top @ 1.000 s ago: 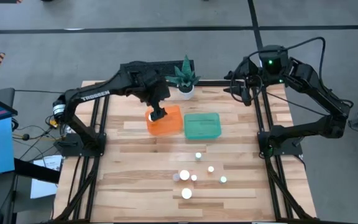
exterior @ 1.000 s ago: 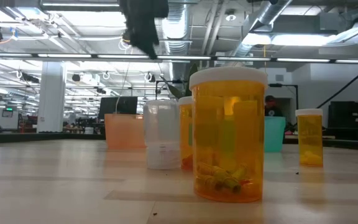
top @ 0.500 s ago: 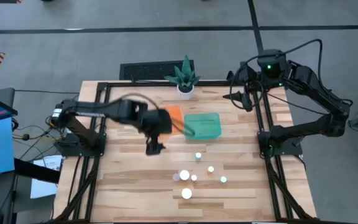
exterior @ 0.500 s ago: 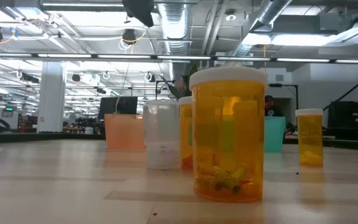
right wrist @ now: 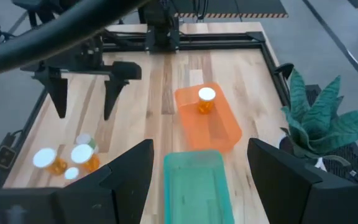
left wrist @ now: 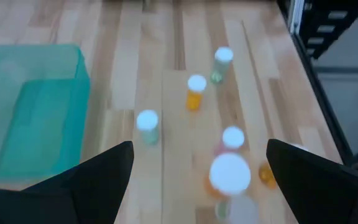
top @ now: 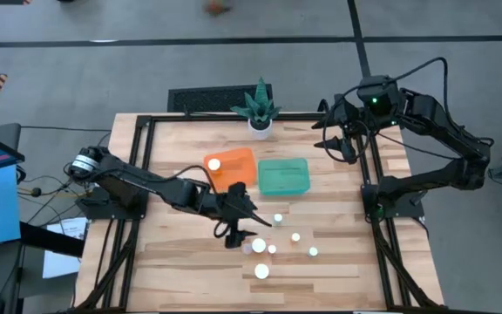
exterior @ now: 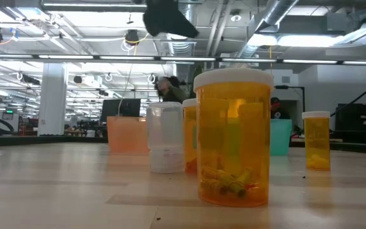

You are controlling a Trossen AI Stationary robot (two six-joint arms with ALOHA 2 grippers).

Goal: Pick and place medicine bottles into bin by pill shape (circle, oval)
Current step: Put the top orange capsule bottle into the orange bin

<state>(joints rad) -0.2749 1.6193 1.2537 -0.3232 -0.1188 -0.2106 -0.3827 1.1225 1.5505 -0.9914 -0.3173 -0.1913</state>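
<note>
Several small white-capped medicine bottles (top: 273, 246) stand on the wooden table near its near edge; they also show in the left wrist view (left wrist: 230, 172) and close up in the low view (exterior: 234, 137). One more bottle (top: 213, 163) stands in the orange bin (top: 234, 170). The green bin (top: 283, 176) sits beside it. My left gripper (top: 232, 234) is open and empty, just left of the bottle cluster and above it (left wrist: 197, 180). My right gripper (top: 334, 139) is open and empty at the far right (right wrist: 201, 180).
A white pot with a green plant (top: 260, 112) stands at the table's far edge behind the bins. Black frame rails (top: 369, 166) run along the table's left and right sides. Bare wood lies on the near left (top: 172, 253).
My left gripper has gone from above the orange bin toward the table's near edge and right, to the bottle cluster, staying open. A bottle stands in the orange bin where the gripper was.
</note>
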